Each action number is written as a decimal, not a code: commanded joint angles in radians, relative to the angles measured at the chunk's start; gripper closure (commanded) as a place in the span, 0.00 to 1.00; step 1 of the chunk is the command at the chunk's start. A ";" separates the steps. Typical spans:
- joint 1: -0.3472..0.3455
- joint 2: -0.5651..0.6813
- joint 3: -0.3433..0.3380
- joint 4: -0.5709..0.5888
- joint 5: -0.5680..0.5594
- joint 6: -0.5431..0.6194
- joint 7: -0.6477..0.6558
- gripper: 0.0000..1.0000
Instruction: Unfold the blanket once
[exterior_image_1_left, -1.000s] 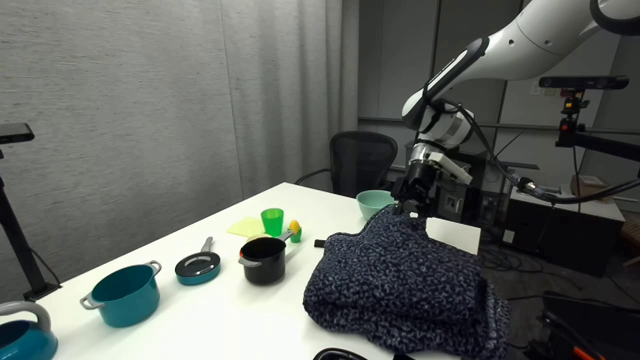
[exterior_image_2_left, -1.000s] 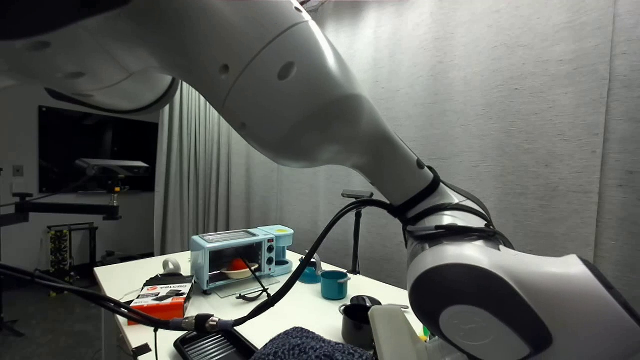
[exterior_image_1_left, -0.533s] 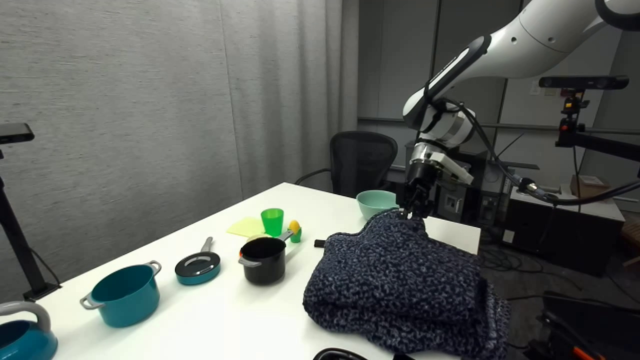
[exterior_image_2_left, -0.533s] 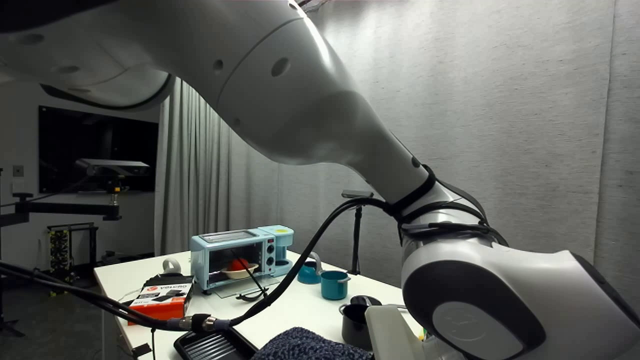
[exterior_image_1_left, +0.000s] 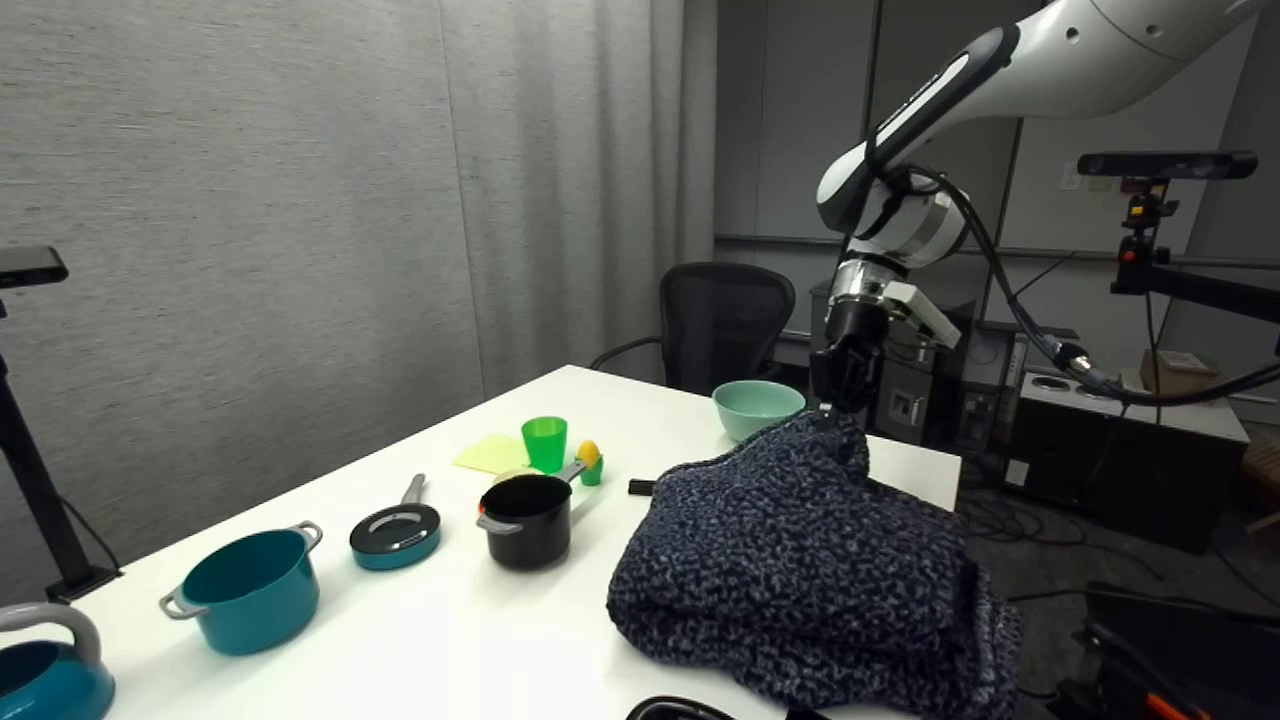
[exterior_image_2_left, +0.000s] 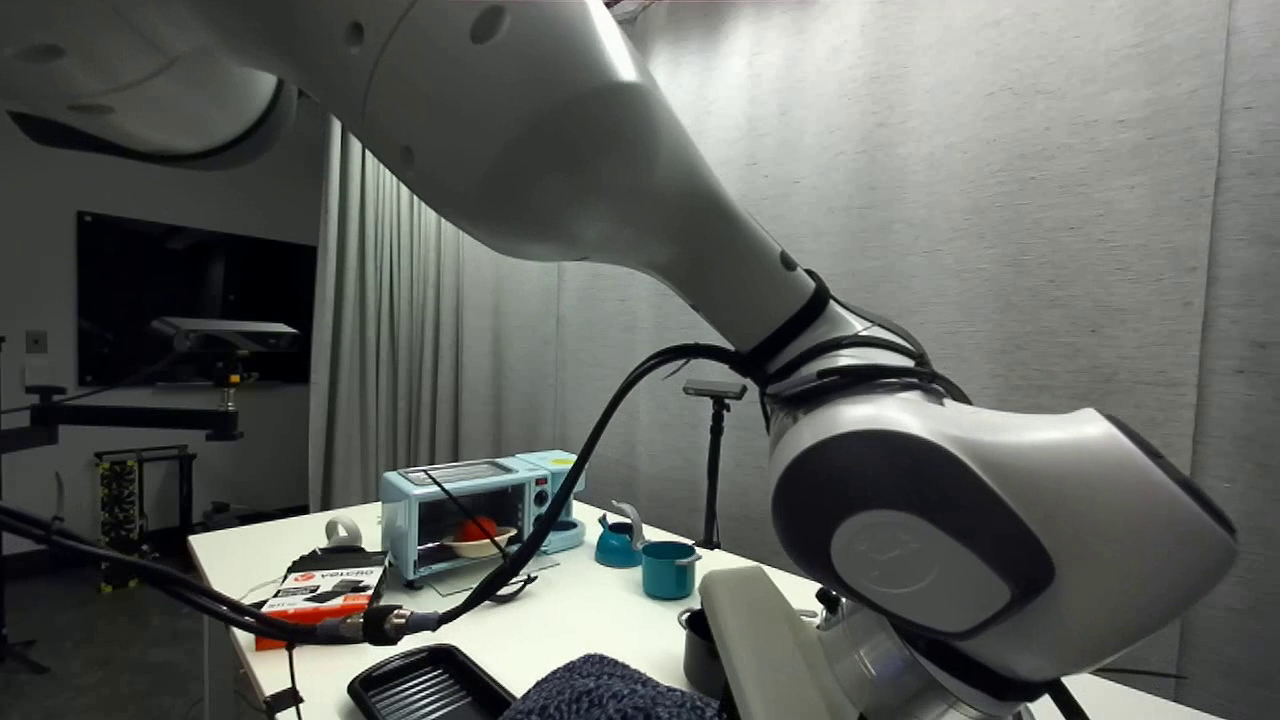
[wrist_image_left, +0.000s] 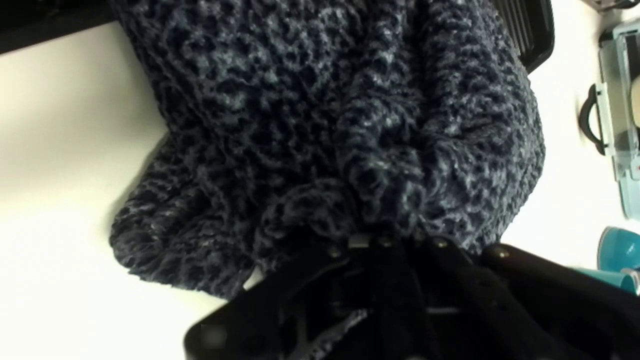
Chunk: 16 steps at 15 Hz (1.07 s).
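The blanket (exterior_image_1_left: 790, 570), thick navy cloth with light speckles, lies folded in layers at the near right of the white table. At its far edge my gripper (exterior_image_1_left: 828, 409) points down, shut on a bunched bit of the cloth, which rises to a peak there. In the wrist view, folds of the blanket (wrist_image_left: 300, 100) gather tightly at the dark gripper (wrist_image_left: 385, 241), and the exact grip is partly hidden in shadow. Only a top corner of the blanket (exterior_image_2_left: 610, 690) shows in an exterior view, where the picture's bottom edge cuts off most of the rest and the fingertips are out of view.
A mint bowl (exterior_image_1_left: 757, 408) stands just beyond the gripper. Left of the blanket are a black pot (exterior_image_1_left: 530, 525), a small pan (exterior_image_1_left: 396, 536), a teal pot (exterior_image_1_left: 258, 590) and a green cup (exterior_image_1_left: 546, 444). A black tray (exterior_image_2_left: 430, 688) and toaster oven (exterior_image_2_left: 460, 520) stand nearby.
The gripper has closed on the blanket's far edge. It has moved right and slightly up in an exterior view, drawing that edge into a higher peak; the arm has risen.
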<state>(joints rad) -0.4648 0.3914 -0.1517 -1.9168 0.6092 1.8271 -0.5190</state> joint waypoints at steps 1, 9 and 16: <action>0.060 -0.114 -0.003 -0.114 -0.111 0.027 -0.084 0.98; 0.220 -0.424 0.014 -0.387 -0.376 0.132 -0.129 0.98; 0.260 -0.559 -0.024 -0.437 -0.525 0.110 -0.167 0.93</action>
<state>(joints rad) -0.2365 -0.1692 -0.1456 -2.3551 0.0888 1.9373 -0.6917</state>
